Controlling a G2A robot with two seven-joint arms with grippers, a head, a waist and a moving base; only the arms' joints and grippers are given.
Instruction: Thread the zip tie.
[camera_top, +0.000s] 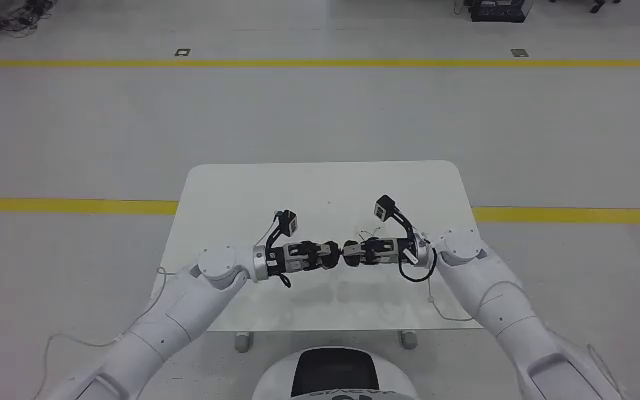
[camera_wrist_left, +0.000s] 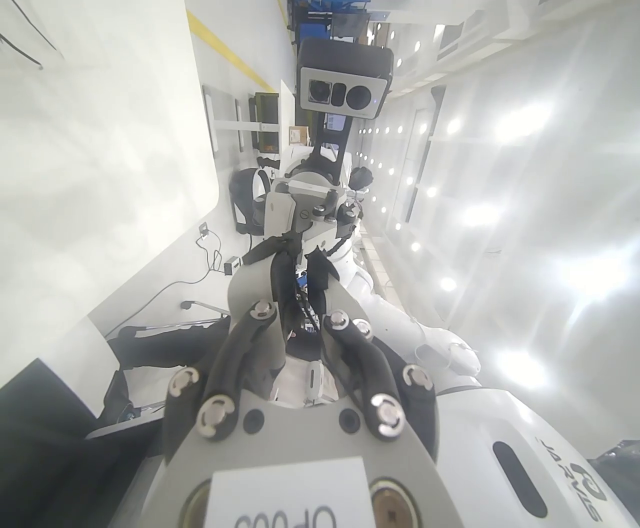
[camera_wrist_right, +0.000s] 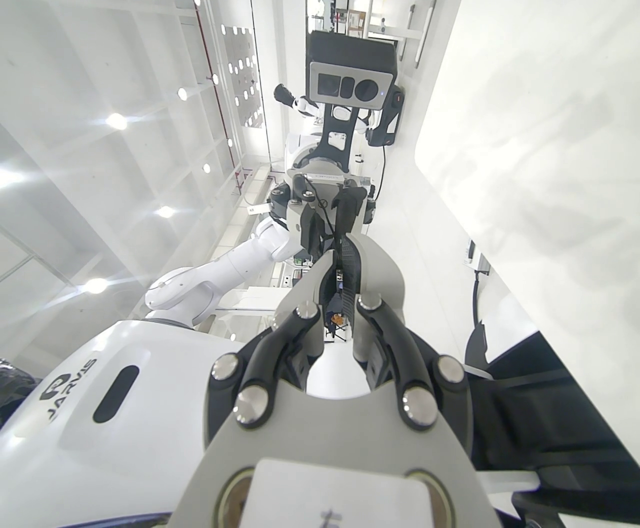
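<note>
So the 2 arms are meeting nose to nose over the middle of the white table (camera_top: 320, 190), both held up off the surface. From the top view the left gripper (camera_top: 335, 252) comes in from the robot's left and the right gripper (camera_top: 351, 250) from the other side, tips basically touching or just beside each other. In the right wrist view the right claw looks pinched together on the zip tie (camera_wrist_right: 320, 207), a thin black strand that pokes out from between its tips and curves across the front of the left gripper facing it. It's really skinny, so I can't say where its far end sits. The left claw is shut, but honestly can't tell if it's clamped on anything; its wrist view is too cluttered with black bits there.
</note>
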